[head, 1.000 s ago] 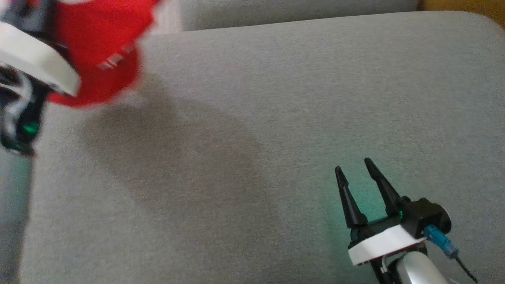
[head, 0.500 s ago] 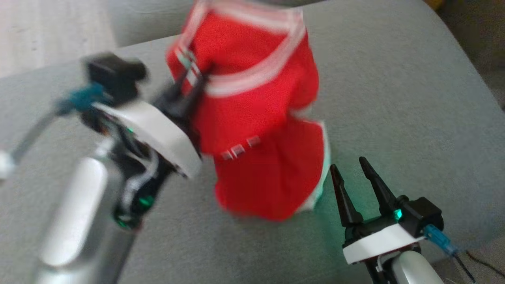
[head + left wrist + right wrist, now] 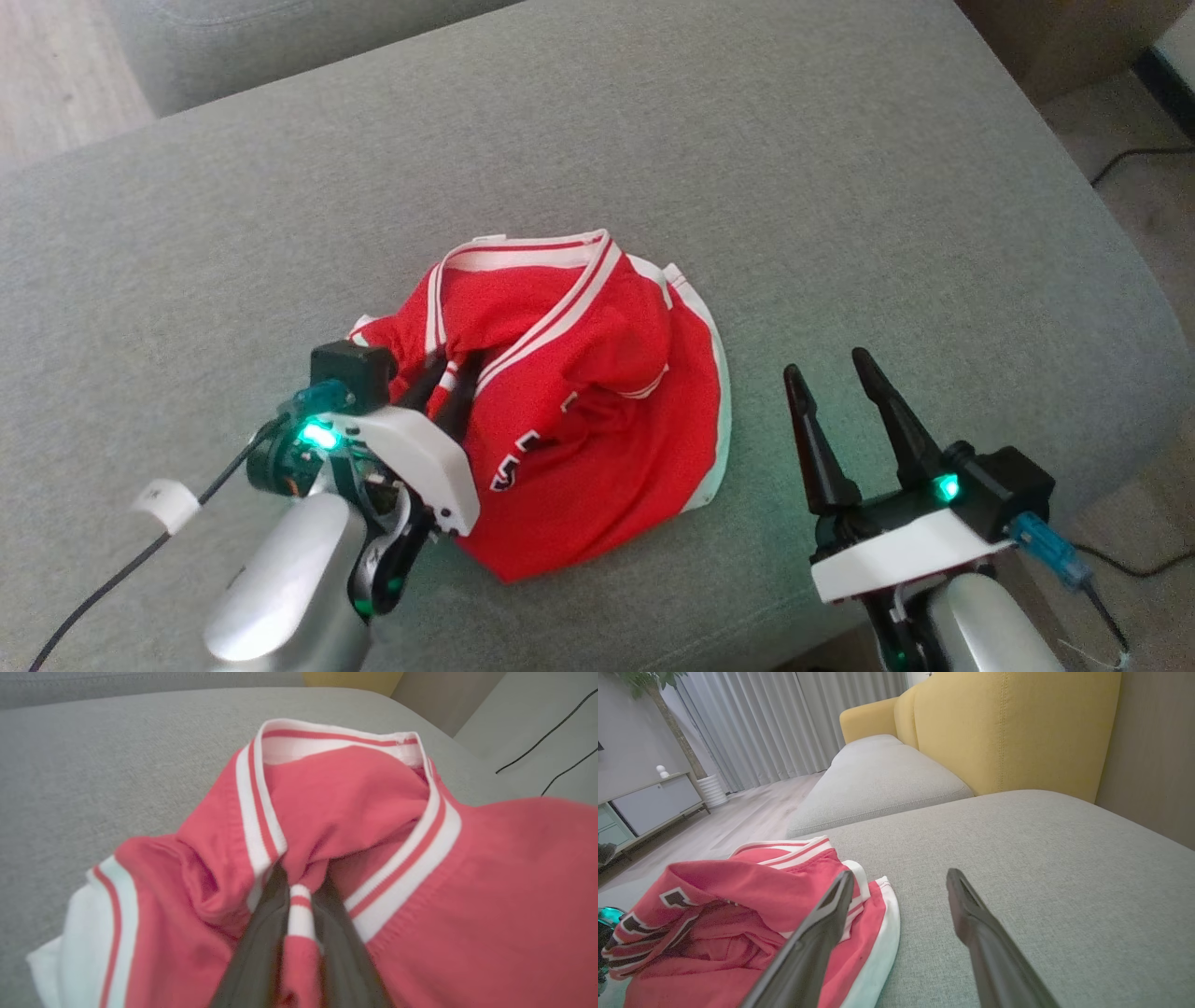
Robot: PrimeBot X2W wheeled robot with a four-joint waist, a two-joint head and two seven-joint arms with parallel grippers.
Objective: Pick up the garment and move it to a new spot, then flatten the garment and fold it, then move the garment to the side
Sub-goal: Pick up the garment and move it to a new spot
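A red garment [image 3: 597,392] with white-striped trim lies crumpled on the grey cushion [image 3: 747,168], near its front edge. My left gripper [image 3: 453,378] is shut on a striped fold of the garment [image 3: 327,812] at its left side; in the left wrist view the trim is pinched between the two dark fingers [image 3: 254,942]. My right gripper [image 3: 831,369] stands open just right of the garment [image 3: 752,924], fingers apart over bare cushion, holding nothing.
A second grey seat cushion [image 3: 878,779] and a yellow sofa back [image 3: 1008,728] lie beyond. The cushion's right edge drops to floor with black cables [image 3: 1130,159]. Wooden floor [image 3: 56,75] shows at the far left.
The left gripper has carried the hanging garment in from the left and lowered it onto the cushion, where it now rests in a heap. The head camera has also shifted.
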